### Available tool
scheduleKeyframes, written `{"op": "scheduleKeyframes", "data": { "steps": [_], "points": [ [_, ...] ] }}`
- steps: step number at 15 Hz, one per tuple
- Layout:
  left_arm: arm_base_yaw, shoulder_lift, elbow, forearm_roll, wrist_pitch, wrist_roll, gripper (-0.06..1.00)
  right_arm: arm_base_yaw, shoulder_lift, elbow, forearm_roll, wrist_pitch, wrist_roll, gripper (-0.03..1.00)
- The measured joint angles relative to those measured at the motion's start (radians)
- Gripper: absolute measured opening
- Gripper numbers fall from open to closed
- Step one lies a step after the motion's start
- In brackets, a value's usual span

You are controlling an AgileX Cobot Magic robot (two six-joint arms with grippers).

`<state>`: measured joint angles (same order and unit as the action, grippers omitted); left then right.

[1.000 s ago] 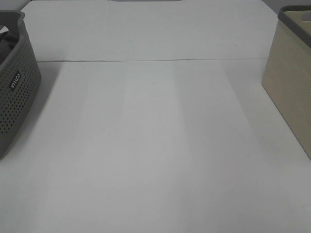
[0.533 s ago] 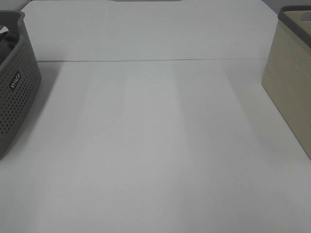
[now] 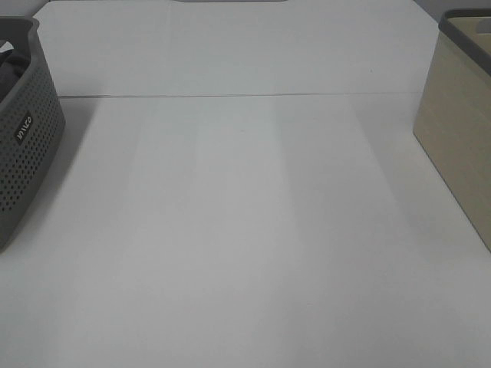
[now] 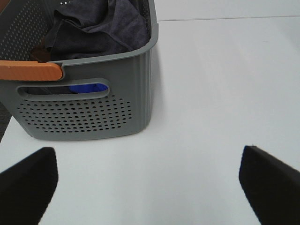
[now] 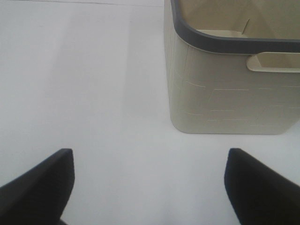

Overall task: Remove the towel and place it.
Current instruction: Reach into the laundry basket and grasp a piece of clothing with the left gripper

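so the towel [image 4: 101, 28] is sitting bunched up inside the grey basket [image 4: 84, 117], the left fingers [image 4: 28, 183] are spread wide apart just outside that basket holding nothing, and the right fingers [image 5: 42, 183], also spread and empty, are well apart from the basket, over the white surface [image 3: 245, 230].

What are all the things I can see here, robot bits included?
table: one, white, under everything
basket: one, grey and perforated, left side of table
towel: one, dark grey, crumpled inside basket
blue thing: one, blue, seen through basket's handle slot; unclear what it is
orange piece: one, orange, at basket's rim
bin: one, beige with dark grey rim, right side of table
left pincer: one, black, open, near basket
right pincer: one, black, open, near bin
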<state>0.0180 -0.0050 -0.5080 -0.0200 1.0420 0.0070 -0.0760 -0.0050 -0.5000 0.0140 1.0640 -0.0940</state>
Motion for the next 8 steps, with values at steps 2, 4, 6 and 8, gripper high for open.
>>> {"op": "scheduleKeyframes", "data": {
  "steps": [2, 4, 6, 8],
  "points": [
    [0.000, 0.000, 0.000, 0.000, 0.000, 0.000, 0.99, 0.000, 0.000, 0.000, 0.000, 0.000, 0.000, 0.85],
    [0.000, 0.000, 0.000, 0.000, 0.000, 0.000, 0.99, 0.000, 0.000, 0.000, 0.000, 0.000, 0.000, 0.85],
    [0.000, 0.000, 0.000, 0.000, 0.000, 0.000, 0.99, 0.000, 0.000, 0.000, 0.000, 0.000, 0.000, 0.85],
    [0.000, 0.000, 0.000, 0.000, 0.000, 0.000, 0.99, 0.000, 0.000, 0.000, 0.000, 0.000, 0.000, 0.85]
  ]
}}
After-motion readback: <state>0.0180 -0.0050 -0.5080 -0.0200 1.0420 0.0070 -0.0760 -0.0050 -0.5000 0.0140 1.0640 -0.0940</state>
